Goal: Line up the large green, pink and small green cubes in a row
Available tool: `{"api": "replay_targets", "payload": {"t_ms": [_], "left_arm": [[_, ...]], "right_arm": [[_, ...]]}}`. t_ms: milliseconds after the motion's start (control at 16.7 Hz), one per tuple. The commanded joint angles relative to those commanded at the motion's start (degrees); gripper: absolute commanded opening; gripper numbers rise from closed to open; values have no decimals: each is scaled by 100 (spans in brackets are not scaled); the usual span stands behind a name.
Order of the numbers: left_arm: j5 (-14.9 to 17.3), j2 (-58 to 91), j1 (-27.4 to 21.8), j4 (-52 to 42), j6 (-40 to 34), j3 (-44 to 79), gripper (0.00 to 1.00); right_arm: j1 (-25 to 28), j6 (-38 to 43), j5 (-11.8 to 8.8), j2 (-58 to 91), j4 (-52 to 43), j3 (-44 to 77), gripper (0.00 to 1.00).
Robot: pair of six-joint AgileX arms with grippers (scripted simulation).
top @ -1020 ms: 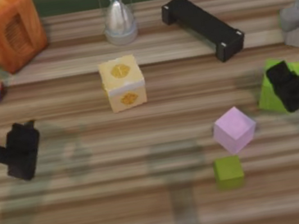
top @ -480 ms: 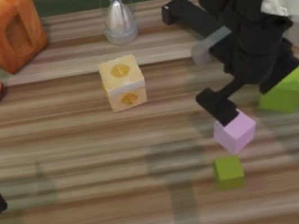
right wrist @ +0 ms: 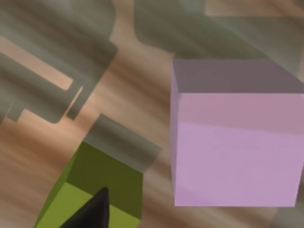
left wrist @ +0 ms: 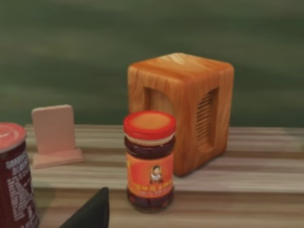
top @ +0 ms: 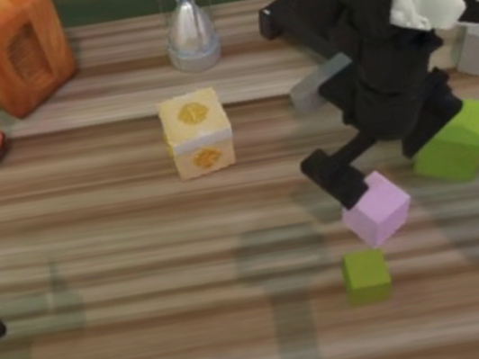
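Right gripper (top: 342,180) hovers at the pink cube's (top: 376,207) upper-left edge, finger spread unreadable and nothing visibly held, while the large green cube (top: 454,144) at right and small green cube (top: 367,274) lower down remain unaligned, so the row looks barely begun.

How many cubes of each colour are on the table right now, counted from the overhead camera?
Lime-green cube: 1
Olive-green cube: 1
Pink cube: 1
Cream cube with orange emblems: 1
Total: 4 cubes
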Motion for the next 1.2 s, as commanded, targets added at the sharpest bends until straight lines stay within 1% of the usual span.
{"api": "replay_targets", "payload": {"t_ms": [120,240,600,900,1200], "left_arm": [[0,0,0,0,0,0,100],[0,0,0,0,0,0,100],[0,0,0,0,0,0,100],[0,0,0,0,0,0,100],[0,0,0,0,0,0,100]], "right_arm": [[-21,-1,0,15,20,-11,100],[-10,-5,1,99,231,-155,100],[6,16,5,623,1611,-958,100],[10,19,6,701,1769,-1068,100],[10,19,6,701,1769,-1068,62]]}}
